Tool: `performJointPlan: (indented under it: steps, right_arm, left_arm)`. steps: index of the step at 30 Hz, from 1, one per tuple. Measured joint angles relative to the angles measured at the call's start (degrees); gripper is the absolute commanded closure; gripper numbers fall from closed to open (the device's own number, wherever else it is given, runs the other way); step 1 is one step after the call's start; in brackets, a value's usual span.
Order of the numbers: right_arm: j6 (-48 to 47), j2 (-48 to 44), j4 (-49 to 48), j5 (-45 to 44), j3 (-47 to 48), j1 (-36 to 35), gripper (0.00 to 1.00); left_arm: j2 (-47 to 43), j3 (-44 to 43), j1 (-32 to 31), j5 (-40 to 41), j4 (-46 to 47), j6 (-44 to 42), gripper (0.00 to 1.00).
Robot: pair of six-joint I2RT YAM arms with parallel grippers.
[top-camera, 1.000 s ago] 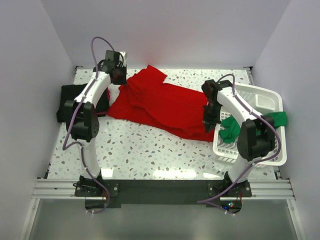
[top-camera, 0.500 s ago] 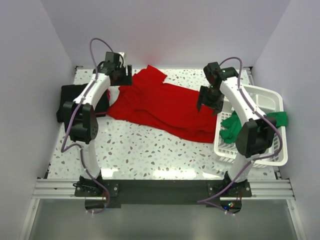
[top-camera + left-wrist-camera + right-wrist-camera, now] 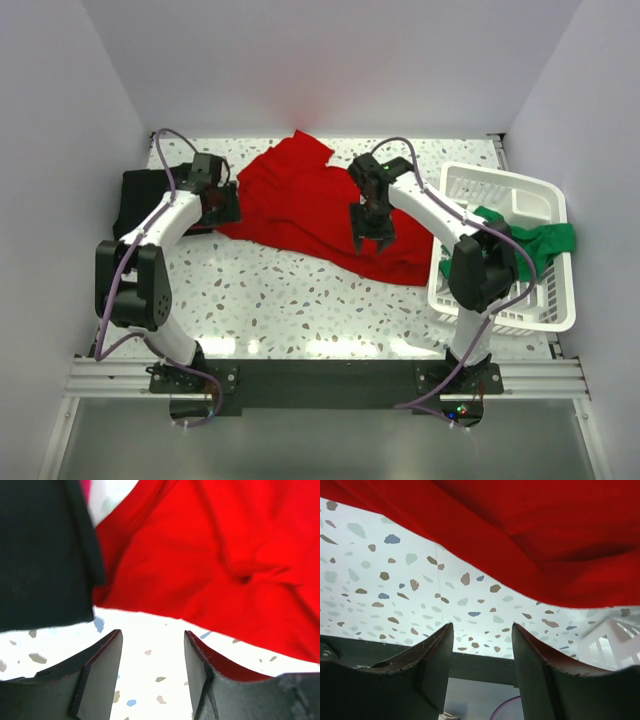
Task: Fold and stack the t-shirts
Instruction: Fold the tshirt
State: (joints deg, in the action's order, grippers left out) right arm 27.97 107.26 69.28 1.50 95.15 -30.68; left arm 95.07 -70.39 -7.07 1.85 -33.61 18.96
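Note:
A bright red t-shirt [image 3: 310, 205] lies crumpled across the back middle of the table. A black t-shirt [image 3: 140, 195] sits folded at the far left. A green t-shirt [image 3: 540, 240] hangs over the rim of the basket. My left gripper [image 3: 222, 205] hovers at the red shirt's left edge, beside the black one. It is open, with only bare table between its fingers [image 3: 152, 650]; the black cloth [image 3: 45, 555] and red cloth [image 3: 210, 555] lie ahead. My right gripper [image 3: 372, 228] is over the red shirt's near right part, open and empty [image 3: 482, 640], with red cloth [image 3: 530, 525] beyond.
A white slatted basket [image 3: 520, 300] stands at the right edge of the table, and its corner [image 3: 615, 635] shows in the right wrist view. White walls close in the left, back and right sides. Speckled tabletop [image 3: 300, 290] lies in front of the shirts.
Both grippers have opened. The left one came nearer and left, to the red shirt's left edge. The right arm swung left from the basket side to above the shirt.

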Motion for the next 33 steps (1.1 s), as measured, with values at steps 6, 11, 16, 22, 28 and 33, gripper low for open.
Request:
performJointPlan:
  steps: [6,11,16,22,28,33]
  right_arm:
    - [-0.9,3.0,-4.9,1.4,-4.8,0.2,0.46]
    - [-1.3,5.4,-8.6,1.7,-6.8,0.4,0.46]
    - [-1.7,7.9,-10.7,2.3,-6.8,0.4,0.46]
    - [-2.4,8.5,-11.5,2.5,-6.8,0.4,0.46]
    - [-2.8,9.4,-11.6,1.6,-6.7,0.4,0.45]
    - [-3.1,11.2,-11.5,0.3,-6.1,0.4,0.45]
  left_arm:
    - [-0.2,4.3,0.6,1.8,0.2,0.7,0.45]
    - [-0.2,7.4,1.3,2.3,2.4,1.7,0.44]
    - [-0.2,8.5,1.6,3.6,5.2,3.1,0.43]
    - [0.0,10.6,1.7,4.9,9.6,4.3,0.43]
    - [2.4,11.1,1.8,6.0,13.1,5.4,0.43]
    - [4.4,11.1,1.8,7.1,14.8,6.0,0.5]
